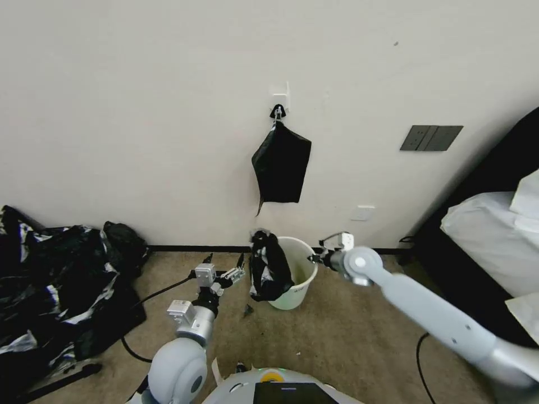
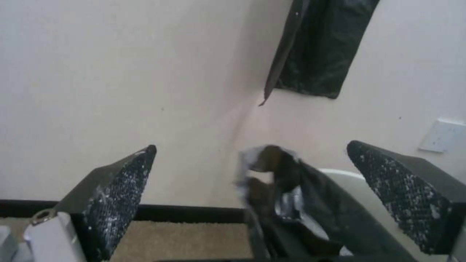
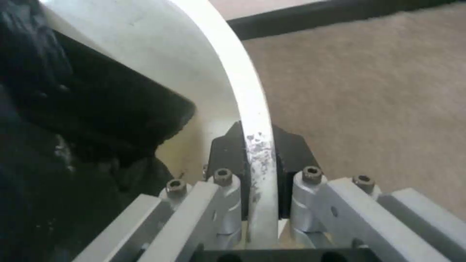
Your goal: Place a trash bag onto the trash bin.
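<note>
On the carpet by the wall, the bin [image 1: 296,280] stood with the bag [image 1: 268,269] draped over its left rim. The outstretched right gripper [image 3: 262,160] clamped the right rim; the left gripper [image 1: 224,264] hovered open beside the bag.

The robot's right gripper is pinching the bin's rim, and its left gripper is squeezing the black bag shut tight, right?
Not quite. The left gripper is open, its fingers apart beside the trash bag, as the left wrist view shows. The right gripper does pinch the trash bin rim.
</note>
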